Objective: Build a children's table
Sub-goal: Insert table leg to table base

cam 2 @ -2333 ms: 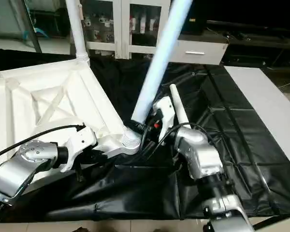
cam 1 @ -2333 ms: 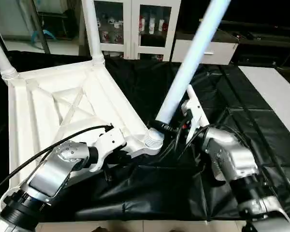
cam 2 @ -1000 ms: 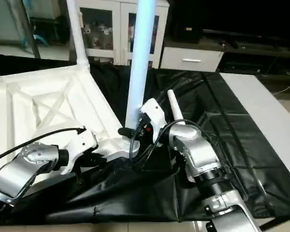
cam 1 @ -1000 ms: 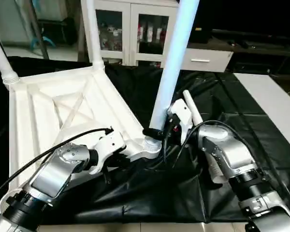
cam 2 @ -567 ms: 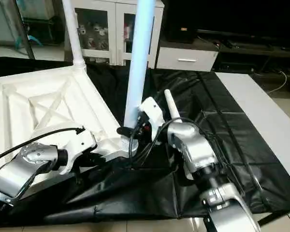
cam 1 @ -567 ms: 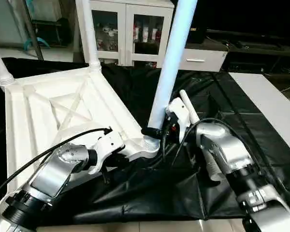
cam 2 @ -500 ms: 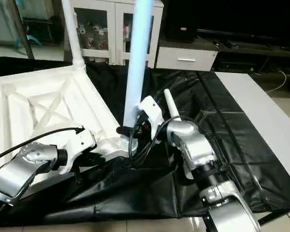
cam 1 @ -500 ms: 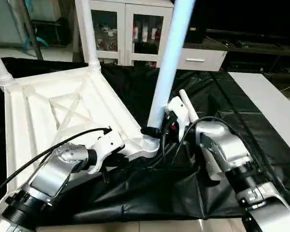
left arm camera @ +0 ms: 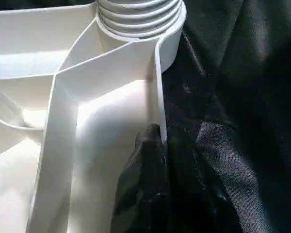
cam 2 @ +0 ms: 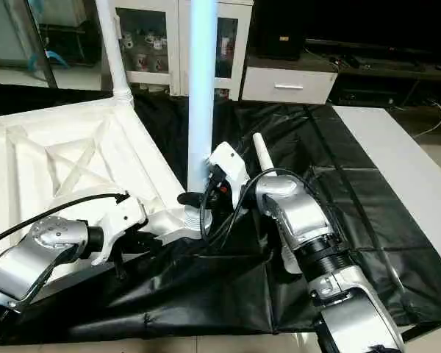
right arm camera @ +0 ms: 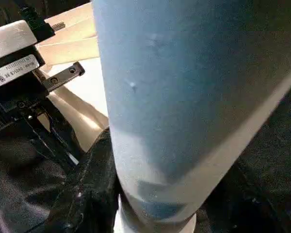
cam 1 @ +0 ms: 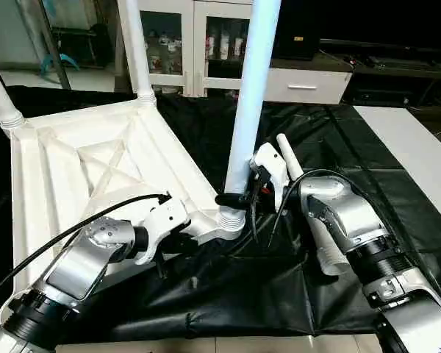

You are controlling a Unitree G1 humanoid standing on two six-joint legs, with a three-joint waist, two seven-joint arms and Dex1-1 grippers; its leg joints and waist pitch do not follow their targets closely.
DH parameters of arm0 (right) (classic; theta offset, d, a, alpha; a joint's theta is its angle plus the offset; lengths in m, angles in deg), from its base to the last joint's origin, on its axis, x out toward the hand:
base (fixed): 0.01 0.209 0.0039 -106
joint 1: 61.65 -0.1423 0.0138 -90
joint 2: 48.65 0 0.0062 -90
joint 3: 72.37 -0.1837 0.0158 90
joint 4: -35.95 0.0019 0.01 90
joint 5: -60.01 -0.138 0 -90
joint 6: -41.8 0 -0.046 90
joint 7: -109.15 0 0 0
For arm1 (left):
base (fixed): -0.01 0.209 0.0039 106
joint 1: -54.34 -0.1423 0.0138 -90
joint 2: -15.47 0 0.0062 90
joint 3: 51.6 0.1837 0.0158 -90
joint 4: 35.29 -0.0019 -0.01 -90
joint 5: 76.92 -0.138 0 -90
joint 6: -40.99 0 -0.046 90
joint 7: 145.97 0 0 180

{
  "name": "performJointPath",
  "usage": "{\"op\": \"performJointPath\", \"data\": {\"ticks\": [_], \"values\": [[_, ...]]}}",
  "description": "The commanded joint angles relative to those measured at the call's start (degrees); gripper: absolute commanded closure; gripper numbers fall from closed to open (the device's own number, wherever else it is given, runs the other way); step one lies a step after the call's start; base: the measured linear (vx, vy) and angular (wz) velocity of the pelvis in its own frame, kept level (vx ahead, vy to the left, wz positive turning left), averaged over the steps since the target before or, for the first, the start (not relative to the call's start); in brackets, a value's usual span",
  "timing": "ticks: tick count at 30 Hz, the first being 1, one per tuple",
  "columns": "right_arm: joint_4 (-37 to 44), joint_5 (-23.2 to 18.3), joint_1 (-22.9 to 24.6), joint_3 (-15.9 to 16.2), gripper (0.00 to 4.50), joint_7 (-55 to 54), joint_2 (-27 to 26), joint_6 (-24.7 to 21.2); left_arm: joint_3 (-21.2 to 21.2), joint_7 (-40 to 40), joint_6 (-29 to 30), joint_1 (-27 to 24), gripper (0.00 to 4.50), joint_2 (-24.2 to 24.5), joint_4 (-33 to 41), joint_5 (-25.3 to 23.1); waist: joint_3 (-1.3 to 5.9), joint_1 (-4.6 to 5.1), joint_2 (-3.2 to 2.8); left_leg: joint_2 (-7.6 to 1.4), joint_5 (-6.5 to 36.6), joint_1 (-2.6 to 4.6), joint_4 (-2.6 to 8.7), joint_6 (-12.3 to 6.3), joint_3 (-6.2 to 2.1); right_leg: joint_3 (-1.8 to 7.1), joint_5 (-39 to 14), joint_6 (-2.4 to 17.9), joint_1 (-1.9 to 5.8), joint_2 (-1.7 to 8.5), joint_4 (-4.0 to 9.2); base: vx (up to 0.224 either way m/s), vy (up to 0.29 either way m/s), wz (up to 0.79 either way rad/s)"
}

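Observation:
The white tabletop (cam 1: 66,169) lies ribbed side up on the black cover. Two white legs (cam 1: 136,51) (cam 1: 0,92) stand in its far corner sockets. A third leg (cam 1: 248,95) stands nearly upright in the near right corner socket (cam 1: 231,219). My right gripper (cam 1: 237,198) is shut around this leg's base, black fingers (right arm camera: 85,199) on either side. My left gripper (cam 1: 178,241) is shut on the tabletop's thin rim (left arm camera: 157,97) just beside that socket. A fourth leg (cam 1: 288,153) lies on the cover under my right forearm.
A white glass-door cabinet (cam 1: 206,44) and a low drawer unit (cam 1: 305,84) stand behind the work surface. The wrinkled black cover (cam 1: 353,140) spreads to the right. A pale surface (cam 1: 419,147) borders it at far right.
The held leg has swung from leaning right to nearly vertical in its socket, my right gripper moving with it. The left gripper stays on the rim. The camera shifted slightly.

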State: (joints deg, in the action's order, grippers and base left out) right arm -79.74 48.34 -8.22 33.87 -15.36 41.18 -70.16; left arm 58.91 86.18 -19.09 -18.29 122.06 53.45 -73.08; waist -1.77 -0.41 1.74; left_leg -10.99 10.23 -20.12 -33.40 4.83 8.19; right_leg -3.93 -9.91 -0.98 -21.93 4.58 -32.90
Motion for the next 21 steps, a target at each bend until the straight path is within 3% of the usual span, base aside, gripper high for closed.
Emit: {"op": "performJointPath", "data": {"ticks": [1, 8, 9, 10, 11, 12, 13, 14, 15, 16, 17, 18, 19, 20, 21], "values": [[-4.6, 4.7, 3.3, 3.7, 2.66, -0.5, 1.9, -2.9, 0.2, 0.8, -0.6, 0.3, 4.5, 0.1, 0.3, -0.3, 0.92, 0.66, -0.63, -1.34, 39.3, 1.3, 5.09, 2.6, -1.43, 1.12, -42.7, 2.4, -1.31, 3.07, 6.59, 0.0, 0.0, 0.0], [-6.5, 5.4, 4.5, 0.7, 2.66, -8.2, -0.6, -0.1, -1.1, -3.5, 0.6, 0.3, 4.5, -2.1, -0.9, -0.9, 0.7, 0.97, -0.76, -1.16, 40.3, 1.58, 4.98, 2.65, -1.56, 0.4, -45.5, 1.2, -1.47, 3.15, 7.35, 0.0, 0.0, 0.0], [-7.6, 5.4, 4.4, -0.8, 2.66, -11.7, -1.9, 0.8, -1.9, -5.9, 1.8, 0.5, 4.5, -3.8, -0.9, -0.9, 0.54, 1.43, -0.8, -1.21, 41.2, 1.46, 5.19, 2.81, -1.77, -0.23, -45.8, 0.9, -1.26, 3.03, 7.62, 0.0, 0.0, 0.0], [-7.6, 5.4, 4.4, -0.8, 2.66, -11.7, -1.9, 0.8, -1.9, -5.9, 1.8, 0.5, 4.5, -3.8, -0.9, -0.9, 0.52, 2.03, -1.09, -1.27, 43.0, 1.35, 5.63, 3.14, -2.18, -1.27, -44.8, 0.6, -0.6, 2.77, 7.82, 0.0, 0.0, 0.0], [-9.8, 5.5, 3.7, -3.5, 2.66, -19.0, -4.6, 2.3, -3.5, -10.5, 6.0, 1.1, 4.5, -8.2, 0.0, 0.1, 0.37, 2.55, -1.63, -1.83, 46.2, 1.16, 6.71, 3.47, -2.48, -2.4, -41.0, 1.2, 0.41, 2.31, 7.34, 0.0, 0.0, 0.0], [-9.9, 5.5, 3.7, -3.6, 2.66, -19.2, -4.6, 2.4, -3.6, -10.7, 6.2, 1.1, 4.5, -8.4, 0.0, 0.1, 0.19, 2.93, -1.8, -2.32, 48.1, 0.64, 7.7, 3.6, -2.72, -3.0, -38.2, 1.6, 1.41, 2.14, 6.66, -0.056, 0.046, -0.13], [-11.7, 5.4, 2.6, -5.4, 2.66, -24.0, -6.4, 3.1, -4.3, -13.2, 8.7, 1.5, 4.5, -11.6, 0.8, 0.9, 0.1, 2.14, -2.33, -3.73, 51.9, -1.89, 10.96, 3.83, -2.71, -2.26, -29.0, 3.7, 4.54, 1.84, 1.15, -0.104, 0.031, -0.08], [-11.7, 5.4, 2.6, -5.4, 2.66, -24.1, -6.4, 3.1, -4.3, -13.3, 8.7, 1.5, 4.5, -11.7, 0.8, 0.9, 0.49, 1.28, -2.45, -4.25, 52.1, -2.67, 11.86, 3.65, -2.19, -1.2, -22.0, 4.7, 5.56, 1.95, -2.46, -0.104, 0.031, -0.08], [-12.9, 5.1, 1.9, -6.3, 2.66, -26.3, -7.3, 3.2, -4.4, -14.4, 9.8, 1.9, 4.5, -13.2, 0.8, 1.0, 0.23, 0.21, -1.23, -3.88, 49.8, -1.55, 12.43, 2.37, -0.48, 0.58, -19.6, 4.6, 3.91, 1.77, -2.99, -0.077, -0.041, 0.09], [-14.4, 4.9, 0.9, -7.2, 2.66, -28.7, -8.2, 3.6, -4.4, -15.8, 10.7, 2.3, 4.5, -14.8, 0.7, 0.9, 0.35, 0.02, 1.5, 0.15, 36.7, 3.61, 3.63, 1.94, 0.54, 1.73, -47.7, 1.5, -3.31, 4.66, 6.86, 0.054, -0.087, 0.09], [-15.9, 4.8, -0.2, -7.9, 2.66, -30.7, -9.0, 4.0, -4.5, -17.5, 11.5, 2.9, 4.5, -16.4, 0.2, 0.5, 0.16, 0.54, 1.89, 1.22, 26.6, 4.82, -1.67, 0.74, 0.65, 1.82, -59.0, 0.3, -5.1, 7.08, 9.75, 0.054, -0.087, 0.09], [-16.0, 4.7, -0.2, -7.9, 2.66, -30.8, -9.0, 4.1, -4.5, -17.6, 11.5, 2.9, 4.5, -16.5, 0.2, 0.4, 0.23, 0.48, 1.31, 0.17, 14.4, 0.0, -1.05, -0.45, -1.27, 3.22, -61.1, 0.7, -0.08, 9.77, 8.49, 0.122, -0.021, -0.39], [-18.1, 4.5, -1.6, -8.8, 2.66, -33.3, -10.1, 4.7, -4.5, -19.5, 12.4, 3.8, 4.5, -18.4, -0.8, -0.3, 1.54, -0.46, -0.49, -1.49, 13.1, -2.85, 3.96, 2.49, -1.95, 1.98, -43.5, 2.0, 3.12, 6.32, 4.75, 0.061, 0.033, -0.44], [-19.8, 4.4, -2.8, -9.5, 2.66, -35.1, -10.9, 5.2, -4.7, -21.2, 12.9, 4.6, 4.5, -19.9, -1.8, -0.9, 1.6, 0.53, -0.53, -1.69, 19.5, -1.67, 4.81, 3.03, -1.9, 0.78, -30.7, 4.2, 1.47, 3.55, 3.52, 0.061, 0.033, -0.44], [-23.9, 4.9, -5.6, -10.5, 2.66, -39.9, -12.9, 6.8, -5.6, -26.5, 13.7, 7.0, 4.5, -23.9, -5.2, -2.7, 1.21, 0.58, -0.45, -1.65, 24.0, -0.37, 4.87, 2.92, -1.21, 1.1, -25.6, 7.0, 0.23, 3.06, 3.8, 0.0, 0.0, 0.0]]}}
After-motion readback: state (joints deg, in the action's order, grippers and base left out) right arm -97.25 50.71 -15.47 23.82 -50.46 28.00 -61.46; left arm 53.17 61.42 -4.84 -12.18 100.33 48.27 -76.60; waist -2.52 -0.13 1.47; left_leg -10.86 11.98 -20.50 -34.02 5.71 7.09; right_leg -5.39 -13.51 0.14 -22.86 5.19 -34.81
